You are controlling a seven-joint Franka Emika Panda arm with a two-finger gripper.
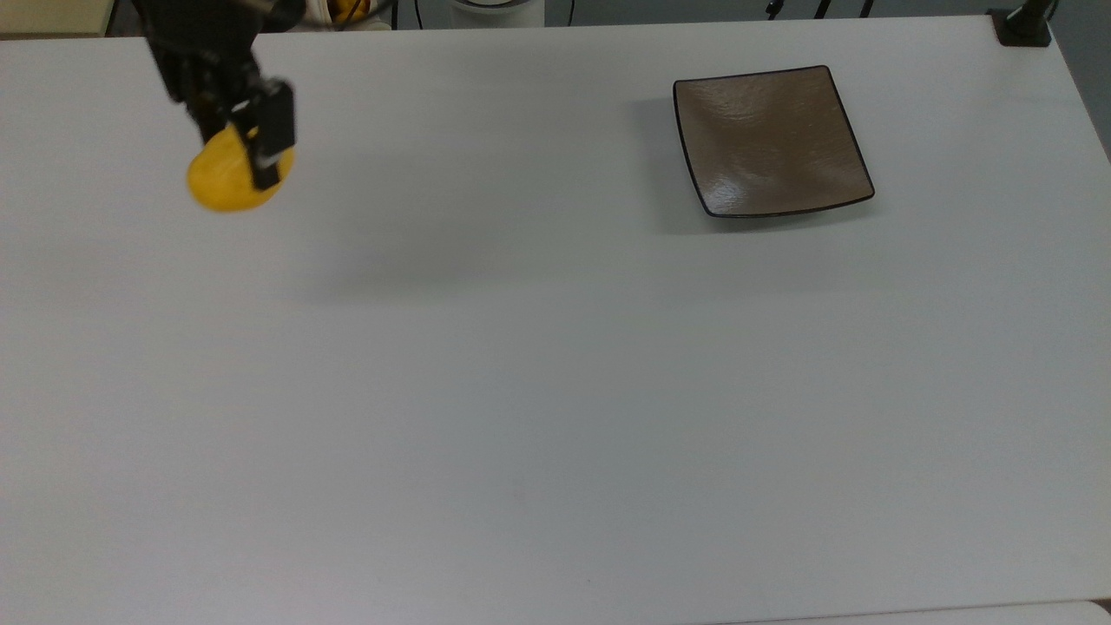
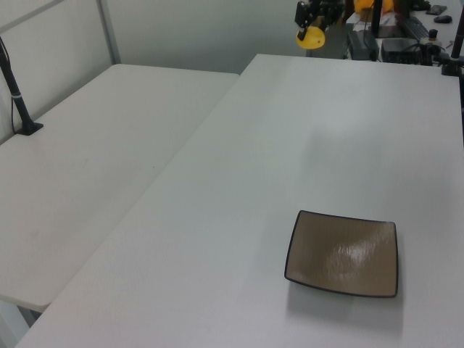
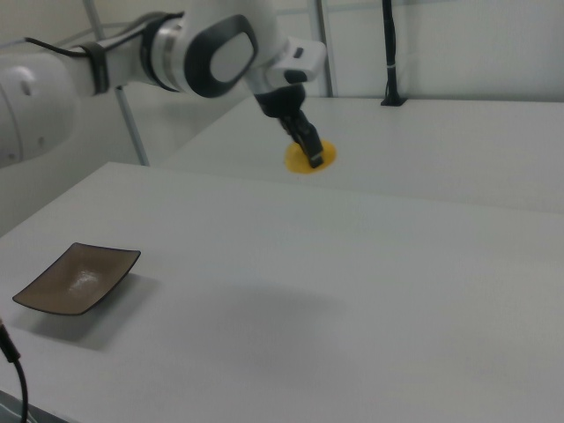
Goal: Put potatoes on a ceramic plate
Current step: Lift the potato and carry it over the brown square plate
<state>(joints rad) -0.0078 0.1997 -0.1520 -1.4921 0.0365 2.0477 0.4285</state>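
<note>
Above the plain white table (image 1: 521,391), the black two-finger gripper (image 1: 247,143) is clamped on the small glossy yellow oval potato (image 1: 227,180), held in the air, with the square brown-grey ceramic plate (image 1: 772,143) well apart toward the top view's right.

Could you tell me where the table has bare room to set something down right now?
Nearly everywhere: the table is bare between the plate and the end effector, which holds the potato in the air. The plate itself is empty.
</note>
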